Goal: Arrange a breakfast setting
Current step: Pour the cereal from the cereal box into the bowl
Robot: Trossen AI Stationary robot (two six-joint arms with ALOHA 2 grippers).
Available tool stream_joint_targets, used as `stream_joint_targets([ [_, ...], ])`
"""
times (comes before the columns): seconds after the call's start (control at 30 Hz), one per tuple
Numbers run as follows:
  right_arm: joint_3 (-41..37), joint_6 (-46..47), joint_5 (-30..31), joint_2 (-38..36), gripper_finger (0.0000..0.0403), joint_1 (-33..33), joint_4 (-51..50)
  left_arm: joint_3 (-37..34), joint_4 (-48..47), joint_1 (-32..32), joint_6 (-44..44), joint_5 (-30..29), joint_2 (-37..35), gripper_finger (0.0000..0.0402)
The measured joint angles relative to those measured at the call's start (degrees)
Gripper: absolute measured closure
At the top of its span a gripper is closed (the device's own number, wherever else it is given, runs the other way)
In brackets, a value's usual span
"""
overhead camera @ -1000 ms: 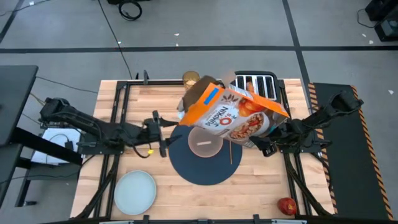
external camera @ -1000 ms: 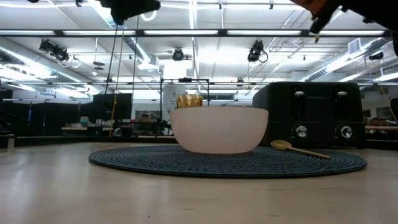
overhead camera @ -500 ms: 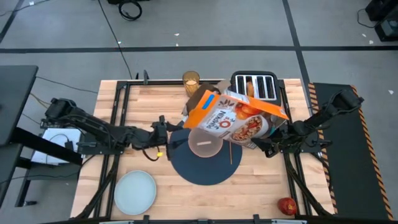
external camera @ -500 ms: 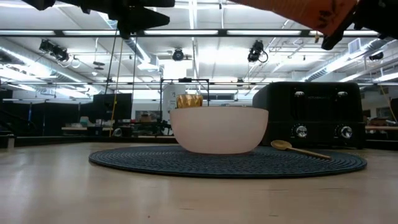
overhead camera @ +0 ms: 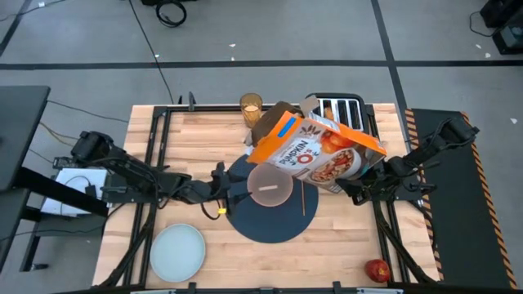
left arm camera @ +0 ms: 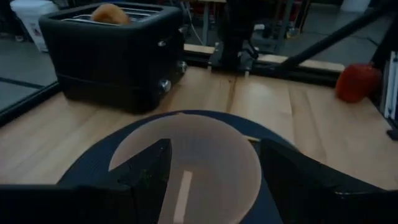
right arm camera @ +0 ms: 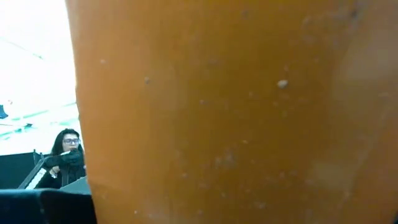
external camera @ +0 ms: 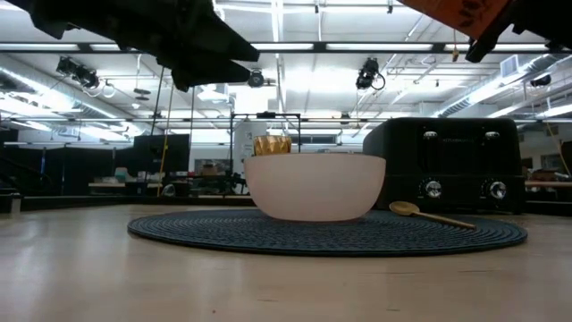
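- The pink bowl [overhead camera: 270, 187] sits in the middle of the round blue mat [overhead camera: 270, 222], and the gold spoon [overhead camera: 303, 198] lies just beside it.
- The right gripper [overhead camera: 353, 184] pinches the cereal box [overhead camera: 315, 153], tipped above the bowl.
- The left gripper [overhead camera: 231, 189], fingers spread, hangs at the bowl's edge, holding nothing.
- The toaster [overhead camera: 341, 109] stands behind the mat.

Pale wood-plank table [overhead camera: 196, 131], woven ribbed mat [external camera: 223, 234] (cloth-like), smooth matt bowl [external camera: 315, 186], glossy black toaster [left arm camera: 112, 56]
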Motion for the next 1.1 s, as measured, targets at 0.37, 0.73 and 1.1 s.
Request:
stream_joint_targets([
  [0.37,0.0,-3.7,1.4,-2.1,0.0095,-0.1,2.5,0.0,-4.4,0.2,-13.6,-1.2,4.9,0.0164],
  [0.73,0.5,-5.3,0.8,-2.7,0.0098,-3.4,0.3,6.1,-14.4,3.0,-25.0,-5.6,8.3,0.0166],
  [1.1,0.5,-4.3,-3.2,-2.6,0.0098,-3.8,1.3,18.2,-33.8,2.5,-31.4,-12.3,11.3,0.0166],
])
